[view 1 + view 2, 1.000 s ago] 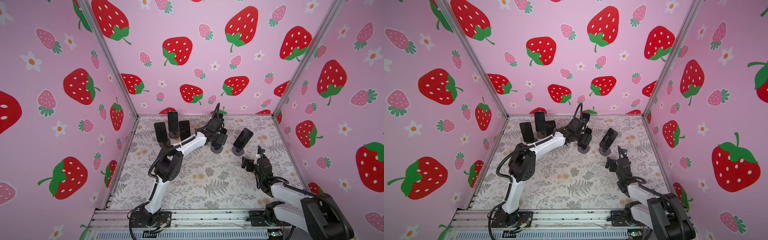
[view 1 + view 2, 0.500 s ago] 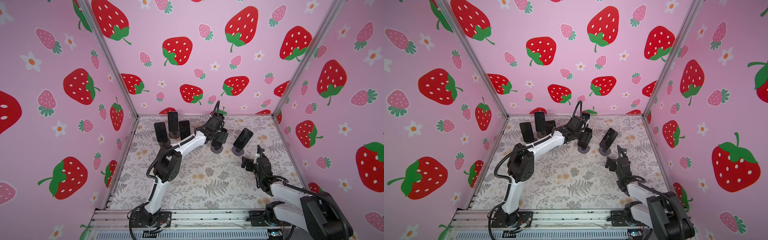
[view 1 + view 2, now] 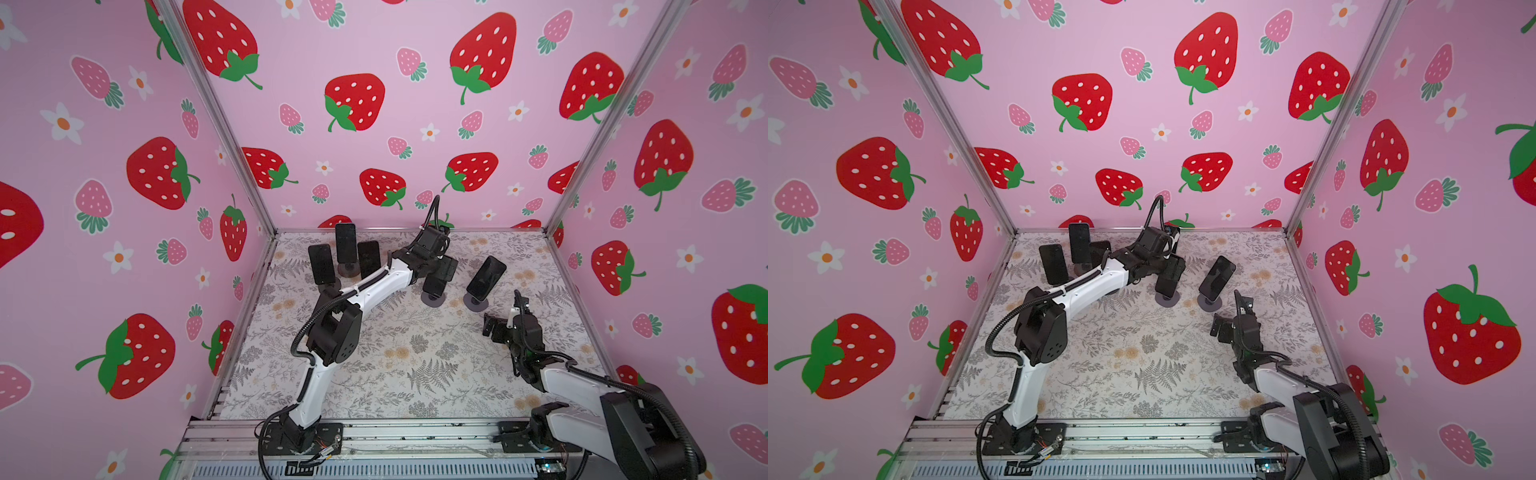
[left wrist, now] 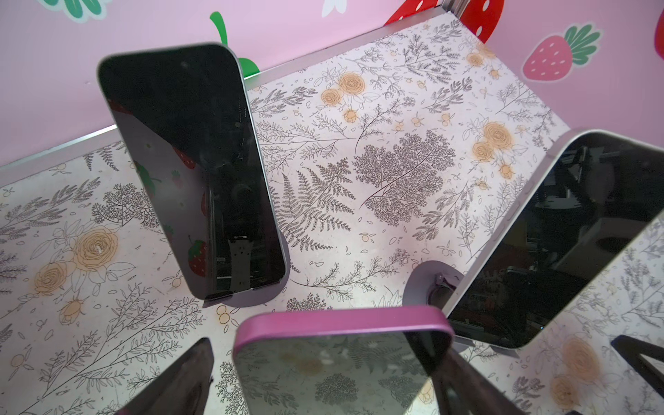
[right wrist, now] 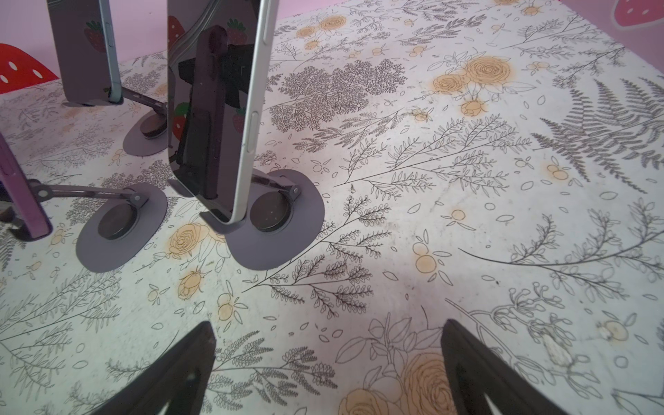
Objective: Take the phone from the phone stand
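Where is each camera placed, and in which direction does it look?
Top views: high over the near edge, looking down at the table; left arm and right arm show.
Left wrist: above the pink phone, facing the rear right corner; left tool flanks it.
Right wrist: low, facing the silver phone on its stand; right tool tips show.
Shared by wrist views: the silver phone.

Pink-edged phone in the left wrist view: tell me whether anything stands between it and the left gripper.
Nothing visible does. The left gripper straddles the pink-edged phone, one finger on each side of its top end, and no other object shows in the gap between fingers and phone.
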Action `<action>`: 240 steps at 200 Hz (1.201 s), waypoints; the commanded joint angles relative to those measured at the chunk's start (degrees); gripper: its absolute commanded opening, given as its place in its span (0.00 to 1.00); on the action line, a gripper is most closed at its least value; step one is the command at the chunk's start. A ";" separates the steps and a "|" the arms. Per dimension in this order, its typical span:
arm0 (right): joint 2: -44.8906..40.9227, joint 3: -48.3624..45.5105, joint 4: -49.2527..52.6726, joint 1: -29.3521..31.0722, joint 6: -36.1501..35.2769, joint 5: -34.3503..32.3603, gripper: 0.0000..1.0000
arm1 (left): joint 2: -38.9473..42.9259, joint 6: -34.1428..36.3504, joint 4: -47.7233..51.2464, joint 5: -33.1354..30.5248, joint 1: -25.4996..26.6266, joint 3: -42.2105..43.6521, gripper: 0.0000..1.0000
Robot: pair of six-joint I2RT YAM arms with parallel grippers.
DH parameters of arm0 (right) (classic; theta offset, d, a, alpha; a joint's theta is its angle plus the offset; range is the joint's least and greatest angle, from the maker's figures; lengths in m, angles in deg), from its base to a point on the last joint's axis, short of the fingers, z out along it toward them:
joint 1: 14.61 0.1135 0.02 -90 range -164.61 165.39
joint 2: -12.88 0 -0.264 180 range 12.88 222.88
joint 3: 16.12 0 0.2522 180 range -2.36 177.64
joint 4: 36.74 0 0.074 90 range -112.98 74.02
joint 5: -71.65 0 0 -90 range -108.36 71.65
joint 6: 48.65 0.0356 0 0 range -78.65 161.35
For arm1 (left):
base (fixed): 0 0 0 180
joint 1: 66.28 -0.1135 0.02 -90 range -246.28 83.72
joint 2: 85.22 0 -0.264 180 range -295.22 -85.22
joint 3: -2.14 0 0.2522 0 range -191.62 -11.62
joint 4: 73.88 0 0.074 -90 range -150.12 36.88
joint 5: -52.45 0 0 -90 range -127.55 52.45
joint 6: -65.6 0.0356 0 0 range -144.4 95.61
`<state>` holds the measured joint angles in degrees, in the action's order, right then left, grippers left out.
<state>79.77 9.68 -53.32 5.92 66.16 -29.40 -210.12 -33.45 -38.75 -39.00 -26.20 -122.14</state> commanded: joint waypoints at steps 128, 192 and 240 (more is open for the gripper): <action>0.69 1.41 0.54 0.39 0.58 -0.90 1.00 | -2.05 -3.65 2.63 0.01 0.54 -3.56 0.94; 1.13 1.68 0.51 0.47 0.41 -0.73 1.00 | -1.94 -2.90 2.19 1.17 0.68 -3.74 0.94; 1.22 1.80 0.55 0.52 0.41 -0.82 1.00 | -2.35 -1.93 2.61 0.75 0.71 -4.37 0.89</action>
<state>80.65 10.11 -53.06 6.14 66.14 -29.45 -211.39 -36.19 -36.67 -38.30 -25.77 -123.34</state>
